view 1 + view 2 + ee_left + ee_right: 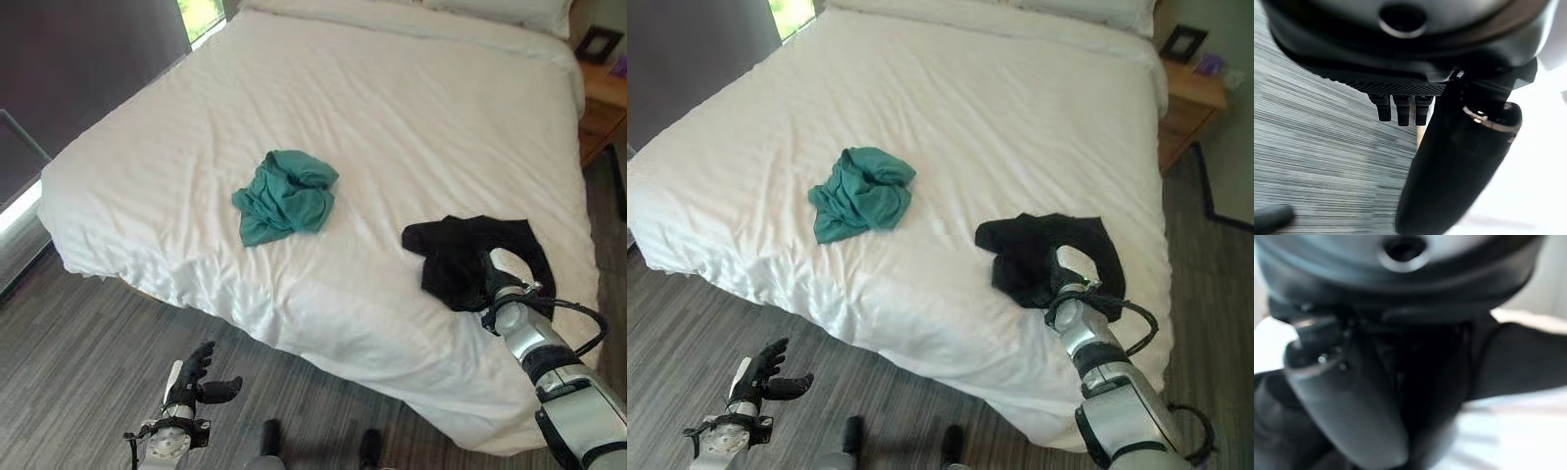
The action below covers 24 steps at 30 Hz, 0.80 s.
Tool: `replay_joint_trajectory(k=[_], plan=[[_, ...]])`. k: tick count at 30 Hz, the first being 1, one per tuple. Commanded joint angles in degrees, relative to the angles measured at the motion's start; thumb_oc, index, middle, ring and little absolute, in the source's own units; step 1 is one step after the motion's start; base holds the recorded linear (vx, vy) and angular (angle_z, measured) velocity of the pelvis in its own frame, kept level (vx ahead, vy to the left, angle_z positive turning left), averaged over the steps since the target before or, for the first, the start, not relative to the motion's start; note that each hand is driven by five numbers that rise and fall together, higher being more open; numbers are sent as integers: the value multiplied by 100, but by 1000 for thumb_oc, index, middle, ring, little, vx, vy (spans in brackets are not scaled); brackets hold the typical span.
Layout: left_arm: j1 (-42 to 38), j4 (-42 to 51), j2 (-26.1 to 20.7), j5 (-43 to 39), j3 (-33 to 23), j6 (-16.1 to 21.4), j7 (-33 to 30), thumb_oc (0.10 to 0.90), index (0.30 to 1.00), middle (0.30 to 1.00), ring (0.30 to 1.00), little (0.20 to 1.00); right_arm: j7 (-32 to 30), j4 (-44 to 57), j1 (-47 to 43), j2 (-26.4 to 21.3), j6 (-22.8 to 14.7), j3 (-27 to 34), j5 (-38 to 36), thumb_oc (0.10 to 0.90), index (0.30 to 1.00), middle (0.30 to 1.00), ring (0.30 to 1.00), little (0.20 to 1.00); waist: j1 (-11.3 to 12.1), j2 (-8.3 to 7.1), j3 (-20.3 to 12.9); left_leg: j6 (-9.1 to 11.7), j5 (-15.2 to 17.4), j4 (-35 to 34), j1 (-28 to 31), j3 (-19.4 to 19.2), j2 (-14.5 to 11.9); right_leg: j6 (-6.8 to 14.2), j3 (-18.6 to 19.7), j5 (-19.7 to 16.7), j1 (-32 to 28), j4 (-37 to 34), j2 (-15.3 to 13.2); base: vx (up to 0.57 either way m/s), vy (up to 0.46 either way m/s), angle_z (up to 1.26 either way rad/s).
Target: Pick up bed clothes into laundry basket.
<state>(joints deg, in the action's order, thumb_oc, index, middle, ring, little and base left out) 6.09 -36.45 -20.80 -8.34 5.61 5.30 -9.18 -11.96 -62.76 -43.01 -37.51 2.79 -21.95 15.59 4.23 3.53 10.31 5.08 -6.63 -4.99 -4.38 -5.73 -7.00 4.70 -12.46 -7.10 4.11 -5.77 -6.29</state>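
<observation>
Black garment (460, 257) on the bed (392, 117) lies under the right hand (495, 279), whose grip I cannot tell.

No legible text or labels anywhere.

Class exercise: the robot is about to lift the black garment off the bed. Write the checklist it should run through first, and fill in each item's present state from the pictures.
1. Right robot hand is at the black garment: ok, it sits on the cloth near the bed's near edge.
2. Fingers closed on the cloth: cannot tell, dark fingers merge with dark fabric.
3. Left robot hand clear of the lift: ok, open, low over the floor beside the bed.
4. Green garment apart from the black one: ok, bare sheet lies between them.
5. Laundry basket located: cannot tell.
</observation>
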Motion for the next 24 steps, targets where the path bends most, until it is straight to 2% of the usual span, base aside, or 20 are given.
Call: replay_joint_trajectory(k=[1, 5, 7, 8, 10, 11, 12, 13, 14, 15, 16, 17, 18, 19, 21, 22, 24], plan=[[-780, -634, -479, 89, 27, 348, -182, 800, 900, 900, 900, 900, -105, -558, -959, -517, -47, -318, -327, 400, 300, 300, 300, 300, 69, -74, 77, 415, 7, -1, -247, -41, 82, 490, -145, 338, -49, 77, -459, -19, 40, 11], [-778, -1180, -443, 60, -81, 313, -231, 800, 900, 900, 900, 900, -203, -183, -1085, -774, -132, -329, -473, 400, 300, 300, 300, 300, 12, -67, 49, 434, 5, -1, -207, -54, 46, 495, -164, 377, -116, 77, -448, 19, 14, 13], [-743, -1760, -543, -50, -380, 252, -250, 800, 900, 900, 900, 900, -308, 506, -1315, -1269, -234, -344, -655, 400, 300, 300, 300, 300, -76, -131, 14, 435, 48, -1, -84, -85, 28, 484, -137, 416, -244, 77, -427, 9, 5, 2], [-743, -1761, -543, -50, -379, 252, -250, 800, 900, 900, 900, 900, -308, 507, -1315, -1269, -233, -343, -655, 400, 300, 300, 300, 300, -76, -131, 11, 434, 47, -1, -89, -84, 28, 484, -138, 416, -240, 77, -427, 28, 3, 8], [-726, -2111, -671, -16, -616, 178, -300, 800, 900, 900, 900, 900, -487, 1368, -1144, -1729, -310, -83, -761, 400, 300, 300, 300, 300, -164, -203, -50, 429, 86, -1, 51, -116, 18, 480, -127, 429, -391, 77, -418, 72, -10, 7], [-651, -2363, -1033, 160, -1009, 99, -425, 800, 900, 900, 900, 900, -859, 2744, -744, -2756, -477, 734, -1039, 400, 300, 300, 300, 300, -315, -282, -172, 431, 174, -1, 260, -148, 3, 494, -135, 465, -560, 77, -418, 88, -24, 11], [-615, -2316, -1190, 213, -1144, 70, -486, 800, 900, 900, 900, 900, -984, 3311, -260, -3143, -521, 1316, -1040, 400, 300, 300, 300, 300, -345, -321, -238, 423, 178, -1, 288, -145, -1, 499, -143, 454, -583, 77, -422, 114, -68, 40], [-495, -2045, -1507, 239, -1615, 85, -644, 800, 900, 900, 900, 900, -1166, 3978, 721, -3769, -586, 2420, -991, 400, 300, 300, 300, 300, -498, -308, -344, 442, 240, -1, 395, -175, -25, 511, -151, 496, -682, 77, -415, 55, -70, 38], [-438, -1893, -1595, 257, -1706, 100, -670, 800, 900, 900, 900, 900, -1278, 4243, 1330, -3807, -620, 2954, -922, 400, 300, 300, 300, 300, -511, -332, -388, 433, 220, -1, 396, -171, -31, 510, -167, 478, -683, 77, -414, 58, -106, 19], [-340, -1433, -1896, 274, -2122, 135, -859, 800, 900, 900, 900, 900, -1427, 4544, 2429, -3900, -679, 4069, -1046, 400, 300, 300, 300, 300, -655, -323, -480, 444, 239, -1, 468, -220, -65, 513, -161, 495, -719, 77, -396, 17, -61, -1], [-340, -1401, -1924, 281, -2097, 122, -858, 800, 900, 900, 900, 900, -1423, 4609, 2642, -3859, -683, 4271, -1049, 400, 300, 300, 300, 300, -619, -350, -484, 446, 240, -1, 468, -215, -67, 512, -167, 497, -722, 77, -393, 48, -100, -10], [-234, -739, -2168, 262, -2522, 168, -1047, 800, 900, 900, 900, 900, -1516, 4833, 3756, -3468, -731, 5273, -1152, 400, 300, 300, 300, 300, -710, -335, -521, 445, 282, -1, 568, -269, -123, 513, -100, 567, -770, 77, -359, 21, -76, -15], [-256, -366, -2298, 244, -2665, 138, -1138, 800, 900, 900, 900, 900, -1527, 4947, 4374, -3086, -711, 5808, -1174, 400, 300, 300, 300, 300, -717, -344, -527, 440, 223, -1, 608, -319, -151, 495, -57, 564, -767, 77, -335, -3, -146, -27], [-329, 411, -2555, 365, -2964, 163, -1375, 800, 900, 900, 900, 900, -1665, 4863, 4972, -2307, -651, 6177, -1056, 400, 300, 300, 300, 300, -822, -351, -417, 471, 237, 429, 617, -447, -216, 416, 36, 657, -838, 93, -325, -48, -116, -26], [-482, 1112, -2783, 511, -3220, 177, -1544, 800, 900, 900, 900, 900, -1674, 4696, 5263, -1734, -501, 6180, -881, 400, 300, 300, 300, 300, -909, -387, -265, 548, 153, 1190, 367, -420, -254, 344, 168, 630, -861, 103, -319, -52, -60, -40], [-618, 1221, -2805, 479, -3275, 253, -1673, 800, 900, 900, 900, 900, -1631, 4547, 5224, -1349, -489, 5889, -875, 400, 300, 300, 300, 300, -961, -407, -205, 547, 122, 1420, 249, -372, -218, 326, 288, 574, -815, 86, -315, -43, 12, -70], [-939, 1495, -2926, 388, -3313, 312, -1783, 800, 900, 900, 900, 900, -1553, 4064, 5163, -826, -363, 5397, -887, 400, 300, 300, 300, 300, -1050, -429, -158, 464, 282, 1431, 119, -178, -133, 364, 495, 519, -748, 84, -356, 24, 65, -89]])
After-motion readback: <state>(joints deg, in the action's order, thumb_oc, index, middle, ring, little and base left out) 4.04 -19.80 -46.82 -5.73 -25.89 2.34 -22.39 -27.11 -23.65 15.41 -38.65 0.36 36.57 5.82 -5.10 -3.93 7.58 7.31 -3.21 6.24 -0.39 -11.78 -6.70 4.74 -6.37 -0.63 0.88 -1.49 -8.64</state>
